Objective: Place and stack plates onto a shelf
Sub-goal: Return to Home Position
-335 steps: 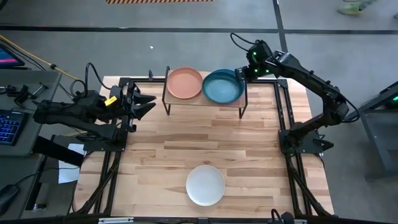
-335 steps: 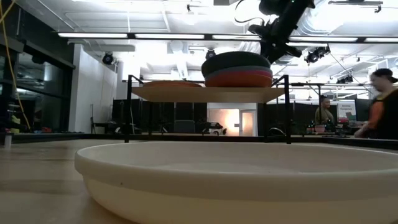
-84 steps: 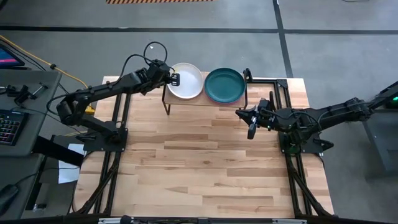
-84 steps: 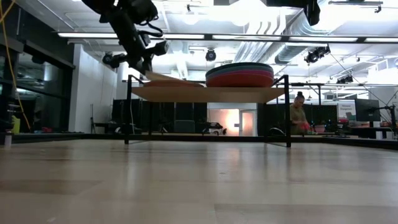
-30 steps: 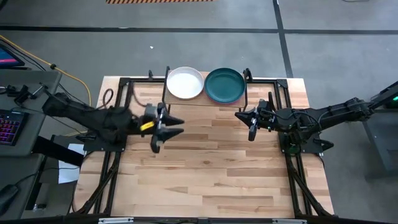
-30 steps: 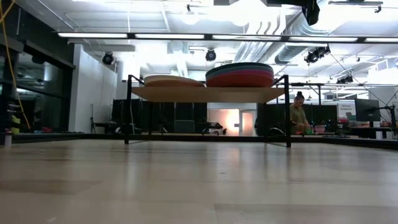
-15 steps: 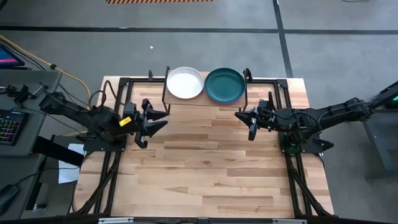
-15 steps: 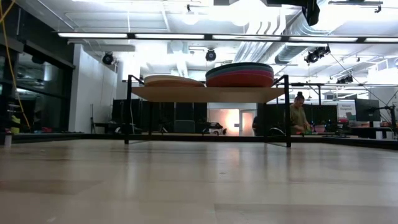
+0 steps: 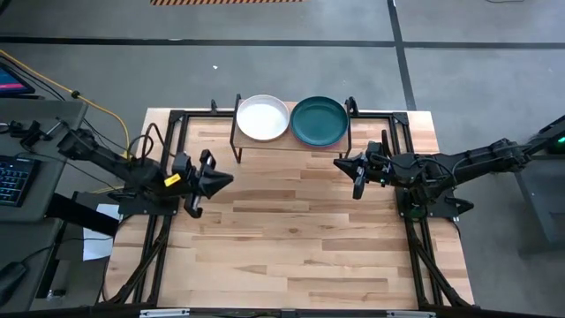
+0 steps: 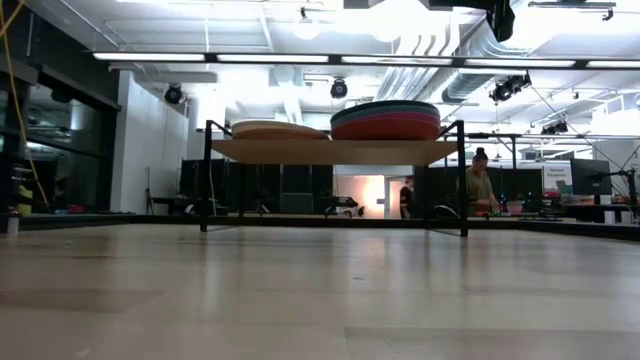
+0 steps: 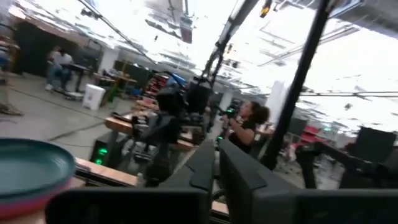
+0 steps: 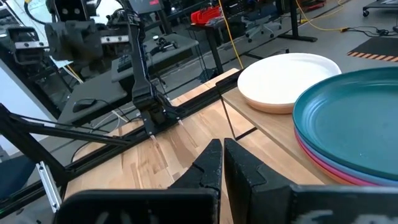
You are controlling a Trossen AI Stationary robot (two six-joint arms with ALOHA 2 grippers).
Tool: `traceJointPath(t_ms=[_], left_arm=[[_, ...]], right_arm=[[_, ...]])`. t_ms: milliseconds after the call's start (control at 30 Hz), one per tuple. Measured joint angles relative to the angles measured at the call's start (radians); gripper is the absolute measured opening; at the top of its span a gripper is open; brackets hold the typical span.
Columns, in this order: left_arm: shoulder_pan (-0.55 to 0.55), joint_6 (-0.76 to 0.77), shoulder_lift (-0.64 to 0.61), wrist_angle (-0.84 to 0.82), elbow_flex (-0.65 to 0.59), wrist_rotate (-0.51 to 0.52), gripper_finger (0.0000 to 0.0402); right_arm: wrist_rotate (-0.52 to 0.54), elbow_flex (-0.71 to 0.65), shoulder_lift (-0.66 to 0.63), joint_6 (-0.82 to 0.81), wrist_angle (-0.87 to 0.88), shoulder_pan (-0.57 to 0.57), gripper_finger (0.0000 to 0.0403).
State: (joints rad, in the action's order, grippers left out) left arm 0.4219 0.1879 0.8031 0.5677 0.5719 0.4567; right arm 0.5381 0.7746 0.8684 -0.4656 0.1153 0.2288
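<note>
Beyond the wooden table (image 9: 291,230) the low view gives me a bright hall, with a person (image 10: 481,180) standing far back, too small to make out. The shelf (image 10: 335,151) stands at the table's far edge, between the two arms, carrying two piles of plates side by side. From above I see only the top of each: the white plate (image 9: 262,117) and the green plate (image 9: 319,121), with everything beneath them hidden. From table height the right pile (image 10: 385,120) shows bluish and red bands under the green. In the left pile (image 10: 272,129) I cannot count the layers. The right wrist view cuts the green pile off at its edge. The left gripper (image 9: 229,177) hangs over the table's left side, well apart from the shelf, jaws almost together and empty. The right gripper (image 9: 339,162) hovers near the shelf's right end, jaws closed up, holding nothing.
</note>
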Motion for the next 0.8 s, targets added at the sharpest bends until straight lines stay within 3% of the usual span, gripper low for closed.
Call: traceJointPath(t_ms=[200,433,600,700,800], left_arm=[[0.074,-0.010,0.033,0.092,-0.042,0.035,0.0002],[0.140,-0.096,0.044,0.090,-0.049,0.102,0.0000],[0.175,-0.119,0.019,0.189,-0.153,0.166,0.0000],[0.148,-0.237,-0.033,0.291,-0.212,0.140,0.0000],[0.073,-0.267,-0.126,0.292,-0.241,0.045,0.0000]], right_arm=[[0.000,0.000,0.000,0.003,0.000,0.000,0.0000],[0.000,0.000,0.000,0.003,0.000,0.000,0.0000],[0.000,0.000,0.000,0.003,0.000,0.000,0.0000],[0.000,0.000,0.000,0.003,0.003,0.000,0.0000],[0.000,0.000,0.000,0.003,0.018,0.000,0.0000]])
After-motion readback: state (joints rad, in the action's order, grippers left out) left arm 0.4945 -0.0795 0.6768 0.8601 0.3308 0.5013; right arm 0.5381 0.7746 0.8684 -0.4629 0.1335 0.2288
